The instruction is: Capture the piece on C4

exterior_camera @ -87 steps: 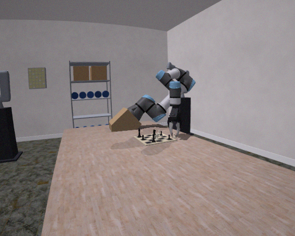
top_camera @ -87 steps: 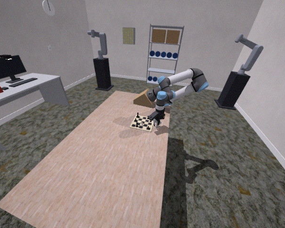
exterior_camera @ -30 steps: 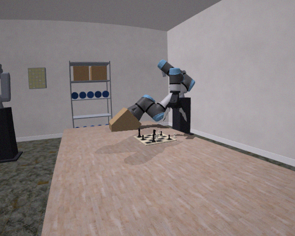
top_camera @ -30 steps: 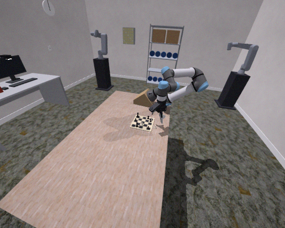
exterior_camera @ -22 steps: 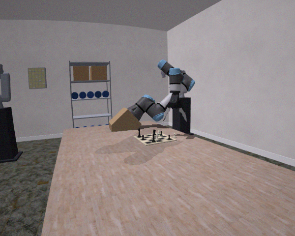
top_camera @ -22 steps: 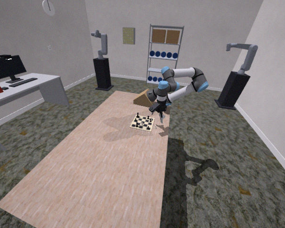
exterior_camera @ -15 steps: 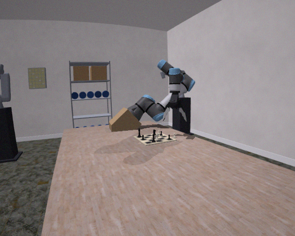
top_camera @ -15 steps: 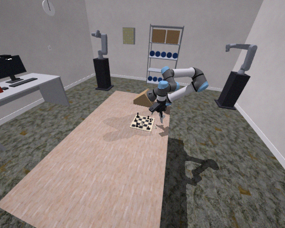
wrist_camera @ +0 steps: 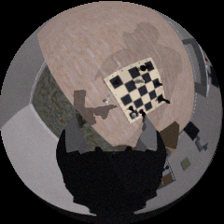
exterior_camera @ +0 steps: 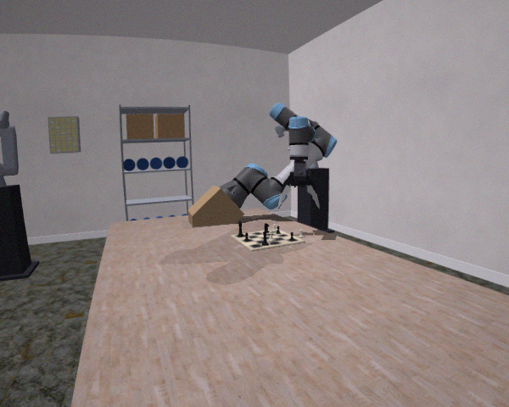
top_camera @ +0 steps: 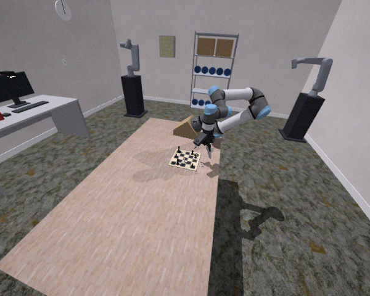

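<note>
The small chessboard (top_camera: 185, 160) lies near the table's far right edge, with several black and a few white pieces on it; it also shows in the exterior view (exterior_camera: 268, 239) and in the wrist view (wrist_camera: 136, 89). A small white piece (top_camera: 201, 164) stands on the table just right of the board, also seen in the exterior view (exterior_camera: 300, 234) and in the wrist view (wrist_camera: 106, 99). My gripper (top_camera: 205, 148) (exterior_camera: 299, 197) is open and empty, raised well above the table beside the board's right edge, above that white piece. The square labels are too small to read.
A tan wedge-shaped block (top_camera: 184, 127) sits on the table behind the board, next to the arm's base. The table's right edge (top_camera: 217, 178) runs close to the white piece. A shelf and black pedestals stand farther back in the room.
</note>
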`<state>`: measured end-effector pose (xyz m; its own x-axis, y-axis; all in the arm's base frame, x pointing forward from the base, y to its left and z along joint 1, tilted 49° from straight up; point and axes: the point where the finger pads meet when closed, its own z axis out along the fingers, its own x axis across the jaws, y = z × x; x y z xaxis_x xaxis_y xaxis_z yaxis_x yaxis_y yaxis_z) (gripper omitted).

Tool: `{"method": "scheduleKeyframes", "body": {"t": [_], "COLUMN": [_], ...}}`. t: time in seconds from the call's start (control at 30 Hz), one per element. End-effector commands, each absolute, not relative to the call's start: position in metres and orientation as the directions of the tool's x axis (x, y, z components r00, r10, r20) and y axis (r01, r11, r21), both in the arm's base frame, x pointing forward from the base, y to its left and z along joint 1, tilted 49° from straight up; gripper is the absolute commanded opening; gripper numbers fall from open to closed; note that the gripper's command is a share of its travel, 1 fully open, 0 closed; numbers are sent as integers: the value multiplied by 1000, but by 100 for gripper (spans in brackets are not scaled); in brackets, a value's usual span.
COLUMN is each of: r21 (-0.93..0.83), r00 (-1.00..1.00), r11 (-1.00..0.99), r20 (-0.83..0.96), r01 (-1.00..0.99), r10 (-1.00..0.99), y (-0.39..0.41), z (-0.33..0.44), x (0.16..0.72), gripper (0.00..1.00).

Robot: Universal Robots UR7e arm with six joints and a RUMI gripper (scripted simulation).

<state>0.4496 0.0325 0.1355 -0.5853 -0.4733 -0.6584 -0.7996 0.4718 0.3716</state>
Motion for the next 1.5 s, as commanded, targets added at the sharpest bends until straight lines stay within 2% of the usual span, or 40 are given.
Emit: {"method": "scheduleKeyframes", "body": {"t": [0.0, 0.23, 0.53, 0.6, 0.8, 1.1, 1.17, 1.47], "r21": [325, 220, 10, 10, -153, -395, -395, -590], "r00": [-529, -399, -132, -132, 83, 416, 416, 698], "r11": [438, 360, 189, 189, 45, -188, -188, -397], "r20": [-683, -722, -753, -753, -736, -639, -639, -467], "r01": [-838, -907, -982, -982, -987, -899, -899, -703], "r10": [-504, -565, -645, -645, -672, -647, -647, -543], "y": [30, 24, 16, 16, 10, 2, 2, -4], "z": [133, 128, 119, 119, 113, 102, 102, 92], "x": [448, 443, 433, 433, 424, 407, 407, 388], "gripper": [100, 100, 100, 100, 100, 100, 100, 100]}}
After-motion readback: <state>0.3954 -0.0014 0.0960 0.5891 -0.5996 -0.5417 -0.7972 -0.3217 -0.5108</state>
